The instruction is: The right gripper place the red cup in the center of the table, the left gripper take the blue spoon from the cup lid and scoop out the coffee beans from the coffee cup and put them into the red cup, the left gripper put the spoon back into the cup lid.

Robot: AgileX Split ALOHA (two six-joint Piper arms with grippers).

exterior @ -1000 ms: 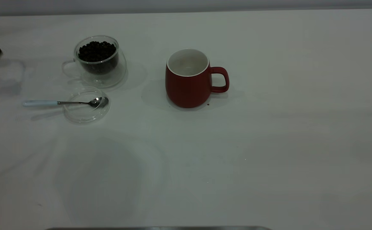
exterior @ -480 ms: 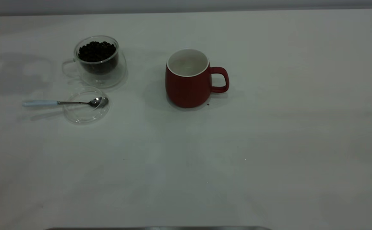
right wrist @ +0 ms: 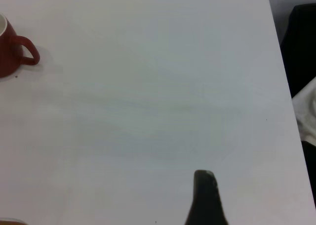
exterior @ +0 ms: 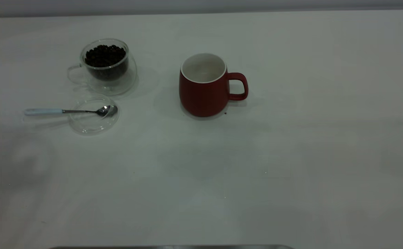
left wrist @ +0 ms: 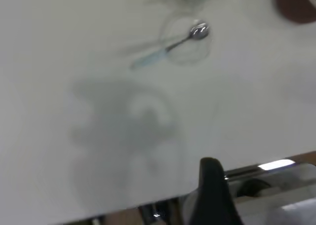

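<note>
White, matte table point(exterior: 291, 138) fills the exterior view: the rounded red cup point(exterior: 204, 89) stands near its middle, and the clear glass coffee cup point(exterior: 106, 65) holds dark coffee beans point(exterior: 104, 56). Just beside it, the blue spoon point(exterior: 70, 111) rests its metal bowl in the glass cup lid point(exterior: 93, 116). In each wrist view, left gripper point(left wrist: 213, 193) and right gripper point(right wrist: 206, 198) show one black finger; I cannot tell their spread.

red cup point(exterior: 203, 93): we see dark red outside, white inside and rim
blue spoon point(exterior: 70, 111): pale blue handle, shiny metal bowl
coffee beans point(exterior: 104, 56): we see near-black brown
table point(exterior: 291, 155): plain white
cup lid point(exterior: 92, 126): clear
</note>
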